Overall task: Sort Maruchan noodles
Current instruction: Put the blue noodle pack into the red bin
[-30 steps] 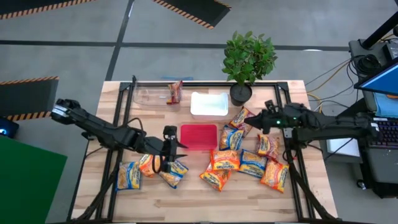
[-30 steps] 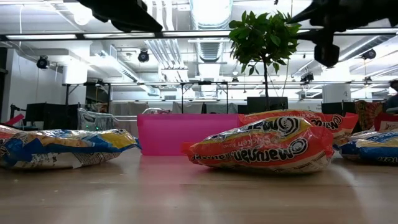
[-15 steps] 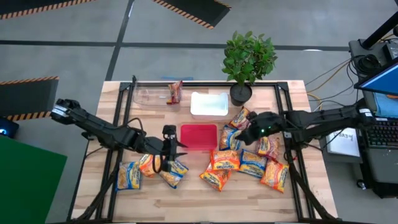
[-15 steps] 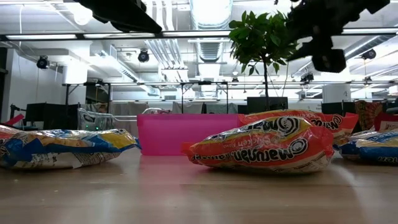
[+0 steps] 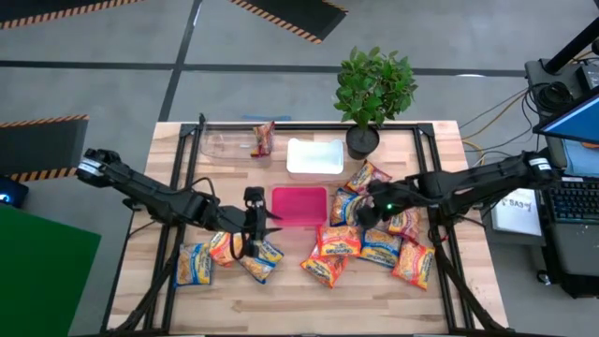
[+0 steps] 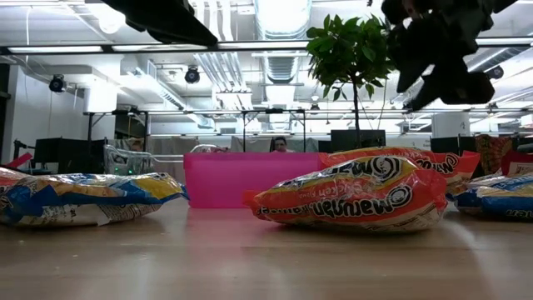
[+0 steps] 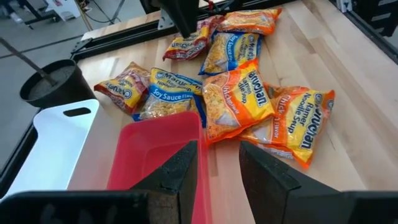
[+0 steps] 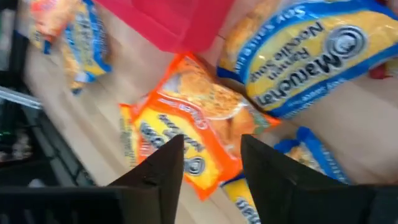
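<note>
Maruchan noodles lie flat in two groups. Several orange (image 5: 339, 240), blue-and-yellow (image 5: 379, 245) and reddish (image 5: 367, 176) packets cover the table's right half. An orange packet (image 5: 222, 246) and two blue-and-yellow ones (image 5: 194, 265) lie near left. One reddish packet (image 5: 264, 139) rests in the clear tray (image 5: 225, 145). My left gripper (image 5: 270, 222) hangs open by the red tray's (image 7: 155, 149) left side, its fingers (image 7: 180, 171) above the tray's near edge. My right gripper (image 5: 361, 215) hovers open, tipped down, over an orange packet (image 8: 186, 118) in the right group.
A white tray (image 5: 314, 157) stands behind the red tray (image 5: 299, 206). A potted plant (image 5: 374, 89) stands at the far edge. Black frame rails (image 5: 192, 187) run along both table sides. Bare wood (image 5: 290, 300) shows along the near edge.
My right gripper has come down and moved toward the near edge, tipping steeply down over the right group of packets. No packet has moved.
</note>
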Robot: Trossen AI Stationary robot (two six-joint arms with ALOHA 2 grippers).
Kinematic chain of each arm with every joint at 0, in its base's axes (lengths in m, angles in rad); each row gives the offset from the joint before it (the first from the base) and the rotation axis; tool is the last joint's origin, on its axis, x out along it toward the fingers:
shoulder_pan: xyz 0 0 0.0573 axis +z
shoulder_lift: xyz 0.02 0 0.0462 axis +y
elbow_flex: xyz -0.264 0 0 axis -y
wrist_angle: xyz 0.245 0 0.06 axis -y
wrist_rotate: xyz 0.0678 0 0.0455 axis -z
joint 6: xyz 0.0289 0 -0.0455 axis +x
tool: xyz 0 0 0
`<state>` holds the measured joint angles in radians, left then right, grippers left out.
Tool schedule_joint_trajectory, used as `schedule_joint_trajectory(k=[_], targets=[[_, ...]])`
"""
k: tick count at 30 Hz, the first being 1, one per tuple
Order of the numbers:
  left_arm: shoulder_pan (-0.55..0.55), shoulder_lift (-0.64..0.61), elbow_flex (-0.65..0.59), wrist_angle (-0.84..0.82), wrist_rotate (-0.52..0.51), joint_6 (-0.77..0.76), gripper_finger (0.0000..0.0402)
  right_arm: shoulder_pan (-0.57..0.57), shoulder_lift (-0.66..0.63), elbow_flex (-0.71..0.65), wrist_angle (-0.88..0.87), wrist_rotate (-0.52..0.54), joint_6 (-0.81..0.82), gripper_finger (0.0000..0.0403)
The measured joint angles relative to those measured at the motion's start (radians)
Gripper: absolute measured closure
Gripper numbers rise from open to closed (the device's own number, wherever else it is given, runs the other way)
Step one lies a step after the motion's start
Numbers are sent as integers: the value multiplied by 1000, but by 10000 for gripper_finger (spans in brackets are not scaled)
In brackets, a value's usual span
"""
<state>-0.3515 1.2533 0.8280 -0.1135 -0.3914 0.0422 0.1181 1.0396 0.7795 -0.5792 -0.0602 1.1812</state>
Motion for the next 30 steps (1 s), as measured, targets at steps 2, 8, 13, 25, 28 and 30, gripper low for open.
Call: schedule_joint_trajectory(k=[2, 8, 13, 25, 28, 30], targets=[[0, 0, 0, 0, -10, 5, 302, 0, 18, 0, -40, 7, 10, 231], [0, -3, 3, -13, -51, 12, 302, -10, 64, -2, -141, 22, 55, 176], [0, -5, 3, -53, -182, -33, 302, -27, 105, -29, -136, 136, 28, 143], [-5, -145, -55, -127, -213, -113, 302, -114, 107, -229, 227, 177, -39, 117], [-5, -194, -108, -102, -212, -108, 302, -122, 109, -293, 362, 194, -43, 117], [-5, -224, -137, -88, -212, -110, 302, -124, 109, -332, 448, 195, -41, 117]])
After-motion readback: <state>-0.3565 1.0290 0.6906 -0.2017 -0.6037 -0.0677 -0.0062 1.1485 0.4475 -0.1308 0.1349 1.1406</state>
